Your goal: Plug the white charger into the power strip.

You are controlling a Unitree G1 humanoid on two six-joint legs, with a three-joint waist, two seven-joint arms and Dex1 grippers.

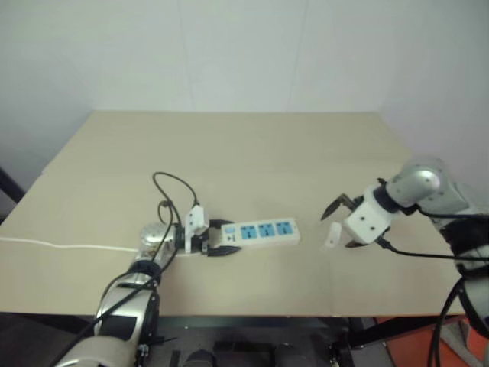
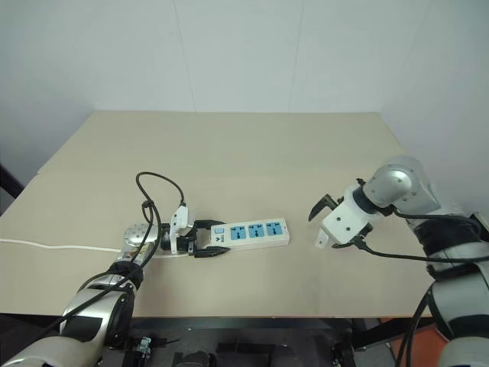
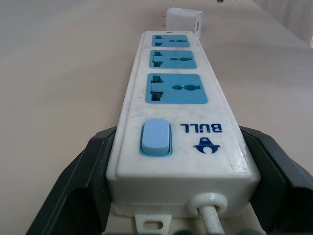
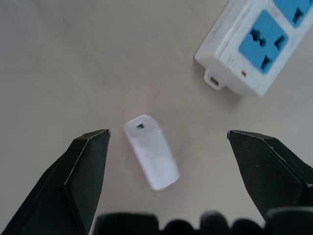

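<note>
Head views: the power strip (image 1: pixel 260 232) is lying flat on the tan surface (image 1: pixel 244 153), its three blue sockets facing up and its thin white cord (image 1: pixel 61 246) trailing off toward the surface's left edge. The left end effector (image 1: pixel 221 238) is reaching in level from the left and is clenching the strip's switch end between its black fingers. The white charger (image 1: pixel 333 234) is resting on the surface to the right of the strip, apart from its far end. The right end effector (image 1: pixel 344 223) is hanging over the charger, pointing steeply down, its fingers spread wide and grasping nothing.

Left wrist view: the power strip (image 3: pixel 178 112) is running away from the camera, with its blue switch (image 3: pixel 155 137) nearest and the three sockets beyond it. The black fingers (image 3: pixel 73 186) are pressing against both long sides of the switch end, and the cord (image 3: pixel 211 220) is leaving the strip between them. The charger (image 3: pixel 184 20) is lying past the strip's far end, near it but not touching.

Right wrist view: the two black fingers (image 4: pixel 80 171) are standing released, well apart, with the charger (image 4: pixel 152 152) lying on the surface between them and touching neither. One small port is showing on the charger's end face. The socket end of the power strip (image 4: pixel 254 46) is lying beyond the charger, apart from it
</note>
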